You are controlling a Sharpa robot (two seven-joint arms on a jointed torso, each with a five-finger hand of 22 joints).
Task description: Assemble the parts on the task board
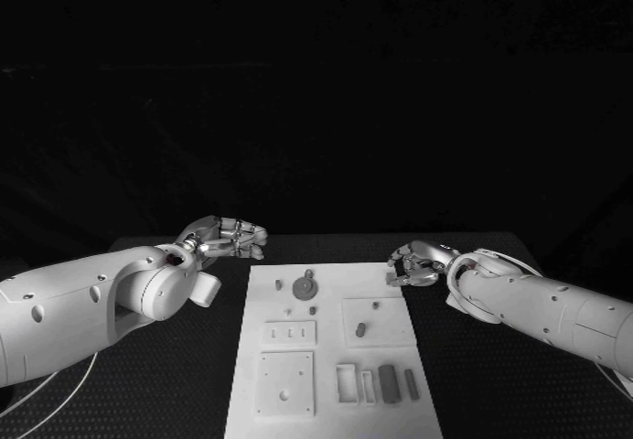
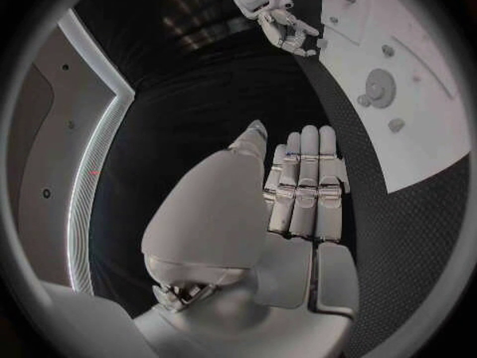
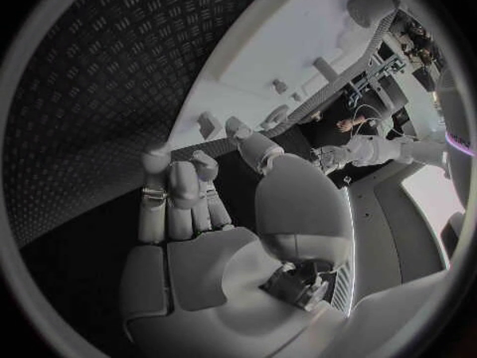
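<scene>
Hands, left [image 1: 227,237] and right [image 1: 417,263], hover beside task board [image 1: 337,402], fingers curled, holding nothing.

1. The table [image 1: 172,384] is covered in a matt black, diamond-textured sheet
2. The task board [image 1: 330,366] looks smooth, matt white
3. Both arms [image 1: 80,311] are shelled in smooth, glossy white plastic
4. The left hand [image 2: 298,187] appears metallic, satin silver

- White task board [image 1: 337,366] lay mid-tabletop [image 1: 158,384], carrying small grey parts [image 1: 396,381] and a round disc [image 1: 305,289].
- Left hand [image 1: 232,238] hovered just beyond board's far-left corner, fingers curled, holding nothing.
- Right hand [image 1: 415,263] hung beside far-right corner, fingers curled inward, likewise empty.
</scene>
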